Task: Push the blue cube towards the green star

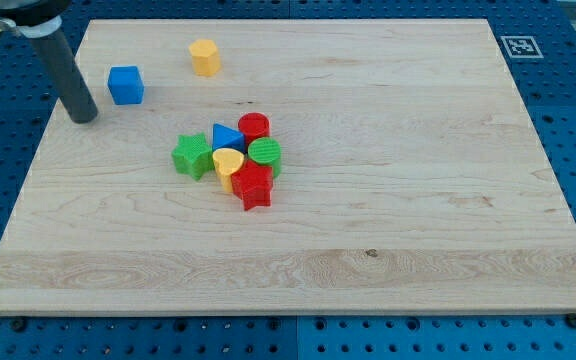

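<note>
The blue cube [125,85] sits near the wooden tabletop's [398,200] top-left, just right of the tip [85,117]. The green star [194,156] lies well below-right, touching a cluster of blocks. No pincer exists; a blue pegboard [568,60] surrounds the tabletop.

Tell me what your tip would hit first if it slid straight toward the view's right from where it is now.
Probably the blue cube. My tip sits just to its left and slightly lower in the view, so it might only clip the cube's near edge, or slip past; depth is hard to judge.
</note>
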`<state>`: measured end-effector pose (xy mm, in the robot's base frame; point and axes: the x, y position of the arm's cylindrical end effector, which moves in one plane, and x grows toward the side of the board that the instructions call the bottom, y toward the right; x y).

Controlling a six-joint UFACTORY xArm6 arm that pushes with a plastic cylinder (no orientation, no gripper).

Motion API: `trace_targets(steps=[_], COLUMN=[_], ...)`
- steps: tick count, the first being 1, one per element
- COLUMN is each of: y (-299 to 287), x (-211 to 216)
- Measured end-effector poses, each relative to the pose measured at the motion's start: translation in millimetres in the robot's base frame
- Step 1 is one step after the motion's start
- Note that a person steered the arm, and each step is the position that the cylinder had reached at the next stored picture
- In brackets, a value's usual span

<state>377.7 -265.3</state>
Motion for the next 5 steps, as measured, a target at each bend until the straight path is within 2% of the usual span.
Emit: trace_targets(steps=[5], y=[4], x=[-30])
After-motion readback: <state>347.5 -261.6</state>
